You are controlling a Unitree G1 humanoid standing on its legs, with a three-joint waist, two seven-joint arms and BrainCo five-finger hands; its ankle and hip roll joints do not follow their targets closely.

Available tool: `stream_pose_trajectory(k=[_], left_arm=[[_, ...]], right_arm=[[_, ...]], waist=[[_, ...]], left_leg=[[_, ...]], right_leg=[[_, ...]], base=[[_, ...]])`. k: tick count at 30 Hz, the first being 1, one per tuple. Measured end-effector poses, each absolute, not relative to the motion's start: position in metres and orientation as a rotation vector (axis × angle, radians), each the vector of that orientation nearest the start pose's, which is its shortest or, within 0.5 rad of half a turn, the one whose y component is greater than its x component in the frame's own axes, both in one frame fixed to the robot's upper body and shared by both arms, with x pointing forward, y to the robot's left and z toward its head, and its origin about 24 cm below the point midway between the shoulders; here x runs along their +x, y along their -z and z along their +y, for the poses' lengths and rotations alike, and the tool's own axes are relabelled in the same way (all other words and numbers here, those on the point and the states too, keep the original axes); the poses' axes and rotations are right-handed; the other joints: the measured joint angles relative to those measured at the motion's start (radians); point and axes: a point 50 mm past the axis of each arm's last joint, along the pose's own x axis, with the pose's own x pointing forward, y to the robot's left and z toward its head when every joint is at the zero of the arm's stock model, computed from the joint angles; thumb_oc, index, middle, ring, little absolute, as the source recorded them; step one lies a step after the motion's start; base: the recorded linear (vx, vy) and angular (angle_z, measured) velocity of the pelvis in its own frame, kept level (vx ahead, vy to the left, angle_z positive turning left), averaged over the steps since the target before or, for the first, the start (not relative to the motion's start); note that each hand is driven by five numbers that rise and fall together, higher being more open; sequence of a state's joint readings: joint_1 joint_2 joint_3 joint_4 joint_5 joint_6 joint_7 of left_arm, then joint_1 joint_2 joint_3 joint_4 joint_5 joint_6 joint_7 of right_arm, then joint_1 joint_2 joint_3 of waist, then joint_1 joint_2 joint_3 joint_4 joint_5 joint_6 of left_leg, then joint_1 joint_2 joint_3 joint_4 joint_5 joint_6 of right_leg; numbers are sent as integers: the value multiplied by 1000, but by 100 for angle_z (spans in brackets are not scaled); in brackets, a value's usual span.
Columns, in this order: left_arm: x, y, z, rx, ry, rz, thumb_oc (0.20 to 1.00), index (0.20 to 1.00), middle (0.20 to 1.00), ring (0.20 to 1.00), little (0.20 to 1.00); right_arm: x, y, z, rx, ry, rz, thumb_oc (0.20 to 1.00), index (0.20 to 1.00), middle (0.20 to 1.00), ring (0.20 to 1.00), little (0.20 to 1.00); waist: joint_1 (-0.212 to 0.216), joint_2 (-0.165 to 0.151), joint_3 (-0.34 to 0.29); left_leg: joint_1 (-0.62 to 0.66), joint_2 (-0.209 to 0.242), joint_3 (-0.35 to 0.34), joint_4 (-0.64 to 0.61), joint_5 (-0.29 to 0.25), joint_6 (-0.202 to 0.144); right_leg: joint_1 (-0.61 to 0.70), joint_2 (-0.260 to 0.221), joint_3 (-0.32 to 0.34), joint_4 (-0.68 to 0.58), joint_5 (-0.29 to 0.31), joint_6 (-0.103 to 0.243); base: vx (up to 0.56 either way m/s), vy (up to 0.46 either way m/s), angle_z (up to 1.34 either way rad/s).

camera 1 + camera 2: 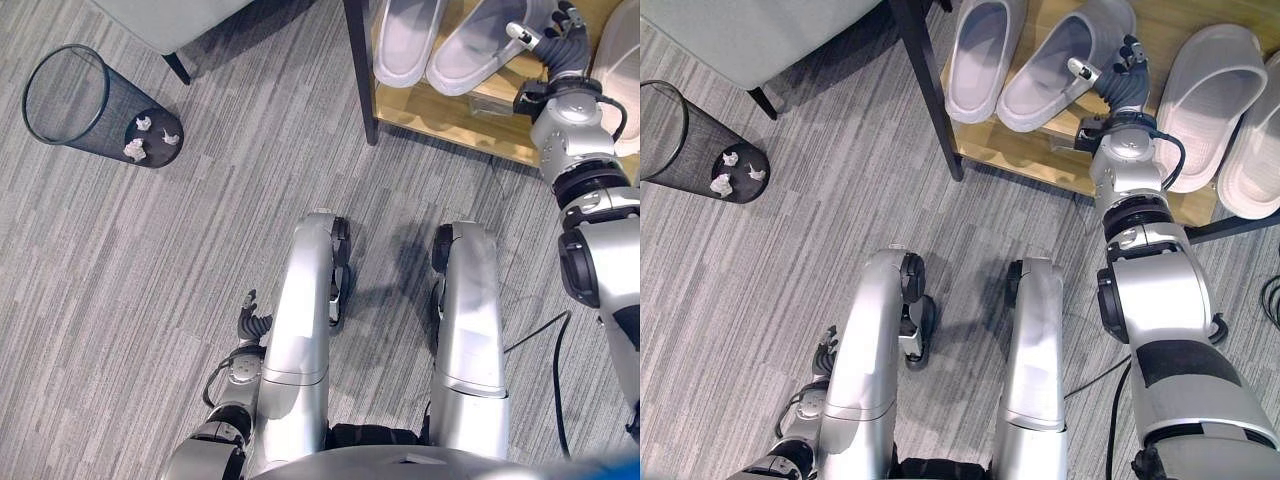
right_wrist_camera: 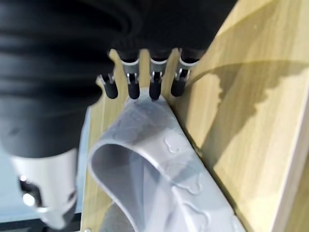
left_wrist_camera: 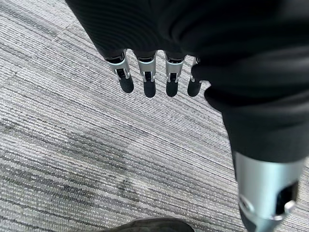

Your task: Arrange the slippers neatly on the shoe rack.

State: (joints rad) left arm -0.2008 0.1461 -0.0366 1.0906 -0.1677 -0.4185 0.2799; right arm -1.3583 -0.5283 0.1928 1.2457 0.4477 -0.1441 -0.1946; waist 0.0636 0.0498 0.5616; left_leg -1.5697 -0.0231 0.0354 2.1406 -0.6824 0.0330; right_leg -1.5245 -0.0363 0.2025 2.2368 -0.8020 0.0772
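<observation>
Reaching over the wooden shoe rack (image 1: 1040, 150) with the right robot hand (image 1: 1120, 75), fingers straight and fingertips (image 2: 154, 92) at the toe end of a grey slipper (image 1: 1055, 70), gripping nothing. Sitting just beside a second slipper (image 1: 975, 60); another pair (image 1: 1210, 100) lying further right on the same shelf. Hanging low over grey carpet (image 1: 200, 250): left robot hand (image 1: 250, 322), fingers relaxed. Standing well apart: black mesh bin (image 1: 90, 100) (crumpled paper inside).
</observation>
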Motion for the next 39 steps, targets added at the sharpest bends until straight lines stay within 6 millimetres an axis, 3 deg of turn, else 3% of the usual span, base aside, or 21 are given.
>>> stream_pose_trajectory(k=[12,22,27,31,36,39], left_arm=[[217,97,206,101,-354,485,1000,1000,1000,1000,1000],[218,98,206,102,-352,493,1000,1000,1000,1000,1000],[214,102,208,107,-353,519,1000,1000,1000,1000,1000],[212,104,209,108,-354,537,1000,1000,1000,1000,1000],[234,89,212,88,-370,469,1000,1000,1000,1000,1000],[256,69,214,73,-375,382,1000,1000,1000,1000,1000]], right_arm=[[422,-279,-224,-158,272,-267,1000,1000,1000,1000,1000],[421,-279,-230,-144,356,-272,1000,1000,1000,1000,1000],[411,-315,-217,-82,379,-514,1000,1000,1000,1000,1000],[410,-320,-206,-74,333,-552,1000,1000,1000,1000,1000],[401,-330,-189,-67,257,-651,1000,1000,1000,1000,1000],[383,-335,-181,-57,211,-766,1000,1000,1000,1000,1000]], waist=[[11,0,0],[8,0,0],[1,0,0],[-7,0,0],[-37,-6,0],[-67,-10,0]], left_leg=[[-2,-10,-4,12,6,-2],[-5,-11,-6,16,6,-2],[-7,-10,-6,16,6,-2],[-7,-9,-6,18,6,-2],[-5,0,-6,19,6,-2],[-2,7,-5,24,3,3]], right_leg=[[5,-1,-1,10,0,0],[4,0,-1,15,0,0],[2,1,-1,15,0,0],[2,1,-1,14,0,0],[2,6,-2,13,1,3],[2,18,0,13,4,8]], base=[[3,-1,1],[0,0,0],[0,0,0],[0,0,0],[-44,14,-3],[-62,26,-8]])
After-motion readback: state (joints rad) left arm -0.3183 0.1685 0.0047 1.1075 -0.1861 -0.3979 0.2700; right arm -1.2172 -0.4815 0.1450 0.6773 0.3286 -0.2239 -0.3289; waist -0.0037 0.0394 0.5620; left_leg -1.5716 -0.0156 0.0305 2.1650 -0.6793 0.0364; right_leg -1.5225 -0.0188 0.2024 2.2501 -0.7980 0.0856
